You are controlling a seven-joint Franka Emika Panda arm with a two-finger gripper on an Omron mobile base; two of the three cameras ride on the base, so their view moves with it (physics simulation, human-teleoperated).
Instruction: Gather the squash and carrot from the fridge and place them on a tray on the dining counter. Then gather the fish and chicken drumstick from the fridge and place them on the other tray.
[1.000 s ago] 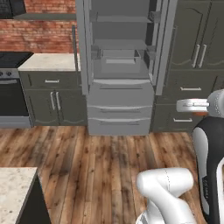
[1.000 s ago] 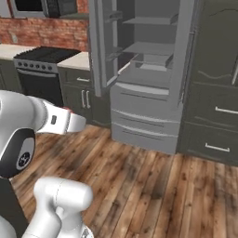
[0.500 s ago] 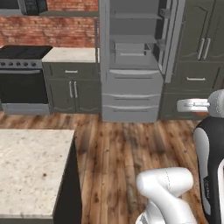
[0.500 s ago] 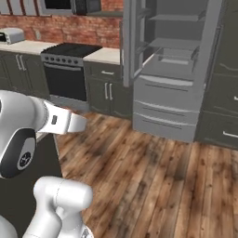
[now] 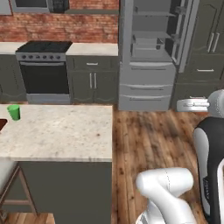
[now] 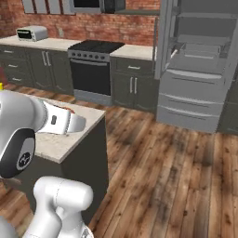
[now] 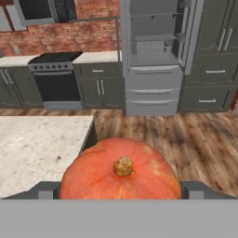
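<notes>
An orange squash [image 7: 121, 172], round and ribbed with a pale stub of stem on top, sits between the 2 dark fingers [image 7: 46, 191] of the hand [image 7: 121, 193] in the hand view; the fingers stand wide apart, 1 pressed against each flank of the squash, which they hold.

Below and left of the squash lies the pale speckled dining counter [image 5: 61, 131], its near corner meeting the wooden plank floor [image 6: 176, 167]. A small green cup [image 5: 14, 112] stands upright near the counter's left edge in the left base view, and a wooden stool [image 5: 13, 192] leans in beneath that end.

Across the floor the grey fridge [image 5: 148, 57] stands with its upper doors swung open, bare shelves and a drawer showing inside and 3 closed drawers below. To its left are dark green base cabinets [image 5: 92, 81] under a light worktop, then a black range [image 5: 43, 70] against a red brick wall [image 5: 61, 26]. A microwave [image 7: 39, 9] hangs above the range, and in the right base view a silver toaster oven [image 6: 31, 33] sits on the far worktop.

The white arm [image 6: 32, 125] reaches over the counter edge in the right base view.
</notes>
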